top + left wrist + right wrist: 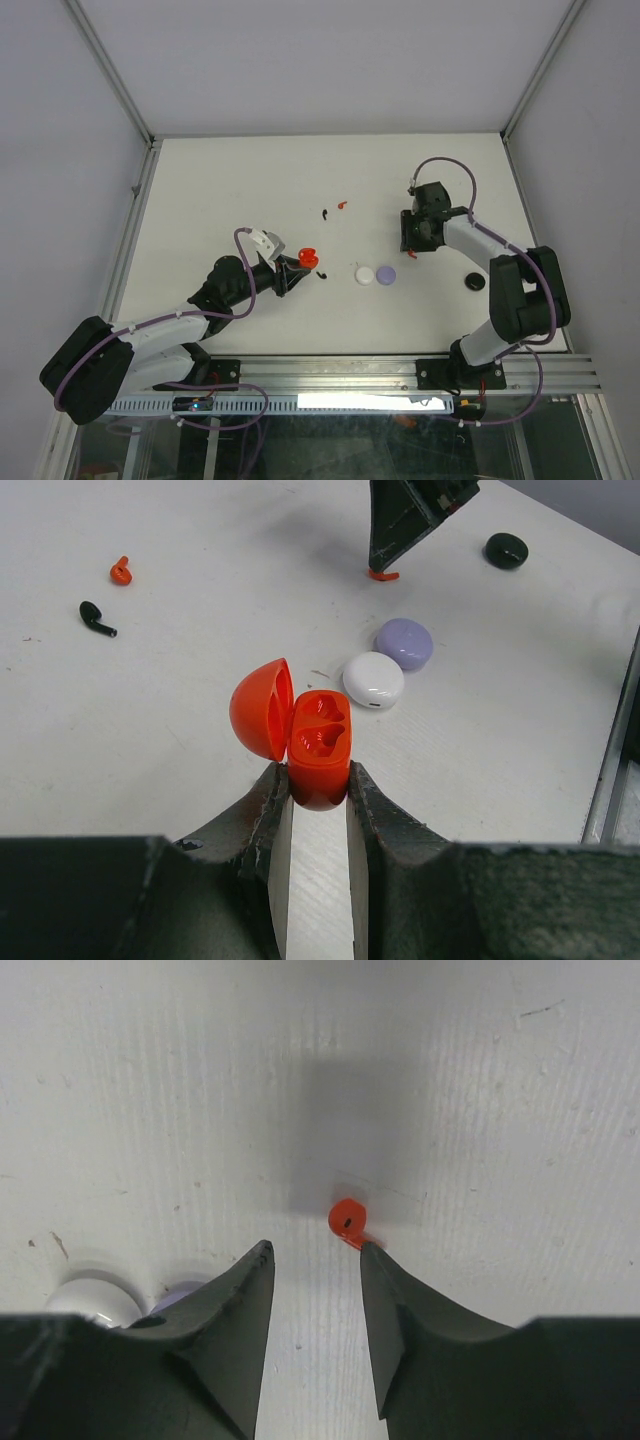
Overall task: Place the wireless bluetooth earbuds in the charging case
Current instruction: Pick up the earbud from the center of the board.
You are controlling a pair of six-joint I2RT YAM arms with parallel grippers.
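My left gripper (318,780) is shut on the base of a red charging case (320,745) whose lid stands open to the left, with two empty sockets showing; in the top view the case (308,258) sits left of centre. My right gripper (315,1247) hangs tip-down over the table, fingers apart with nothing between them. A red earbud (346,1220) lies just beyond its right fingertip, touching it. The same earbud (382,576) shows under the right gripper (410,520) in the left wrist view. Another red earbud (120,571) and a black earbud (95,617) lie further off.
A white round case (364,275) and a lilac one (386,274) lie shut side by side between the arms. A black case (475,282) sits near the right arm. Metal rails (135,220) border the table.
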